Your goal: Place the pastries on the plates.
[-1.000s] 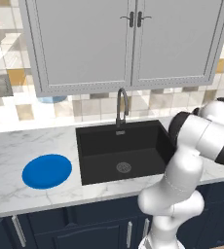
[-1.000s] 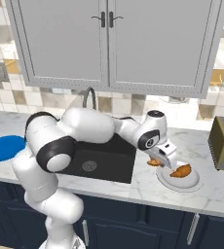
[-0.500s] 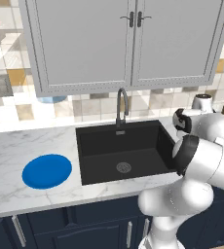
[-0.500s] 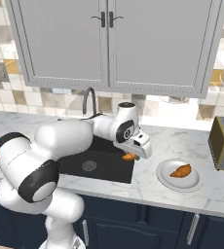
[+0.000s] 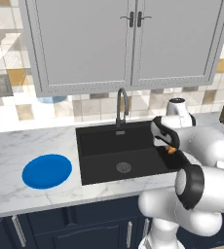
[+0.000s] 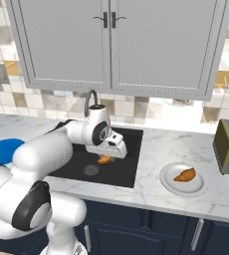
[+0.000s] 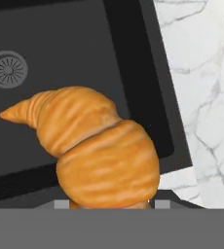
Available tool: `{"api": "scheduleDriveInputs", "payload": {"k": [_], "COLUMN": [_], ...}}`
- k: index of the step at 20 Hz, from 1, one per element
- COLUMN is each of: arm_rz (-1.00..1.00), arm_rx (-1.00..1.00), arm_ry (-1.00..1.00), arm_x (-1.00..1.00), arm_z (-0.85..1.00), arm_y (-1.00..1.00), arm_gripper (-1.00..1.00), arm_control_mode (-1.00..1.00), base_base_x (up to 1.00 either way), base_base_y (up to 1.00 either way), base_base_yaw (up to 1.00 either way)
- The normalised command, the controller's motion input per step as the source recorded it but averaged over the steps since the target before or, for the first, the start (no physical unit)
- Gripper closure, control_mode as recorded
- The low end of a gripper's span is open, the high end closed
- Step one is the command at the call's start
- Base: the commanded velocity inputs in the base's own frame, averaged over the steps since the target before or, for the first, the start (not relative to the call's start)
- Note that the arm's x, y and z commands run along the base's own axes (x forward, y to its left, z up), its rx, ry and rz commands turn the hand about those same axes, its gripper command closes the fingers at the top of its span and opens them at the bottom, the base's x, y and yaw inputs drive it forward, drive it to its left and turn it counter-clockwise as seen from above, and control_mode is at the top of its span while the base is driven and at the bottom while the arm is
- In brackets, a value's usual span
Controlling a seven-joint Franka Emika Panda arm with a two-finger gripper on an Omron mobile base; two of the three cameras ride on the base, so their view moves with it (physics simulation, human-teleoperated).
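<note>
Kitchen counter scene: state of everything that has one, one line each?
hand: shut on the croissant, hanging over the sink
croissant: held in the air above the basin
sink: nothing lying in it
faucet: no water running
blue plate: bare, on the counter left of the sink
white plate: carries one pastry
pastry: lying on the white plate
cabinet doors: closed

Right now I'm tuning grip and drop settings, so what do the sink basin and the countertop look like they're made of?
The black rectangular sink basin: probably matte composite or coated metal, dark with no gleam. The white grey-veined countertop: looks like polished marble, judging by the veining.
</note>
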Motion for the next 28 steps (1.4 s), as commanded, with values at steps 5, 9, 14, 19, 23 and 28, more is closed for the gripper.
{"api": "scheduleDriveInputs", "payload": {"k": [5,9,14,19,23,28], "arm_rz": [0.26,0.26,0.25,0.26,0.23,0.21], "arm_rx": [-0.02,-0.03,-0.01,0.0,0.0,0.0], "arm_ry": [0.05,0.05,0.09,0.12,0.12,0.13], "arm_x": [0.0,0.0,0.09,0.29,0.29,0.23], "arm_z": [0.0,0.0,0.02,0.11,0.14,0.17], "arm_y": [1.0,1.0,1.0,1.0,1.0,1.0], "arm_gripper": [1.0,1.0,1.0,1.0,1.0,1.0], "arm_control_mode": [-1.0,-1.0,-1.0,-1.0,-1.0,-1.0], "base_base_x": [0.0,0.0,0.0,0.0,0.0,0.0], "base_base_y": [0.0,0.0,0.0,0.0,0.0,0.0], "base_base_yaw": [0.0,0.0,0.0,0.0,0.0,0.0]}}
